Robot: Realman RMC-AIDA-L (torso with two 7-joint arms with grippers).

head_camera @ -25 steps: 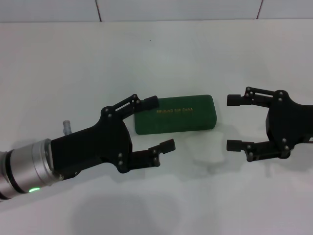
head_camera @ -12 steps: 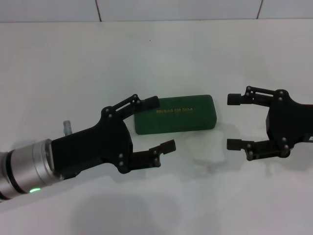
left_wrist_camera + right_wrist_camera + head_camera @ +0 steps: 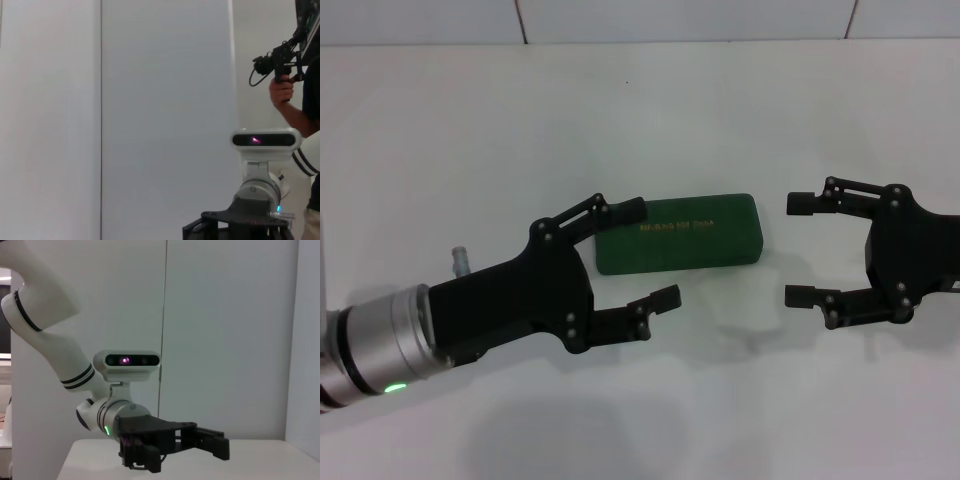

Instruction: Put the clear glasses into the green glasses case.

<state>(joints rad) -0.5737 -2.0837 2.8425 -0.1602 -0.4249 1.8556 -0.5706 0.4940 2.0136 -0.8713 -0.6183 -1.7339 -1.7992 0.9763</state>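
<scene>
The green glasses case (image 3: 682, 233) lies shut on the white table, gold lettering on its lid. My left gripper (image 3: 648, 252) is open at the case's left end, one finger (image 3: 626, 208) over its far corner and the other (image 3: 663, 296) in front of it. To the right of the case, my right gripper (image 3: 797, 249) is open and holds nothing. A faint shadow lies on the table in front of the case. The right wrist view shows my left gripper (image 3: 212, 442) from the side.
A small pale object (image 3: 457, 260) shows just behind my left arm. The table (image 3: 620, 110) ends at a tiled wall at the back. In the left wrist view a person (image 3: 300, 100) holds a camera rig beside my right arm.
My left forearm has shifted very slightly. The case and both grippers stay where they were.
</scene>
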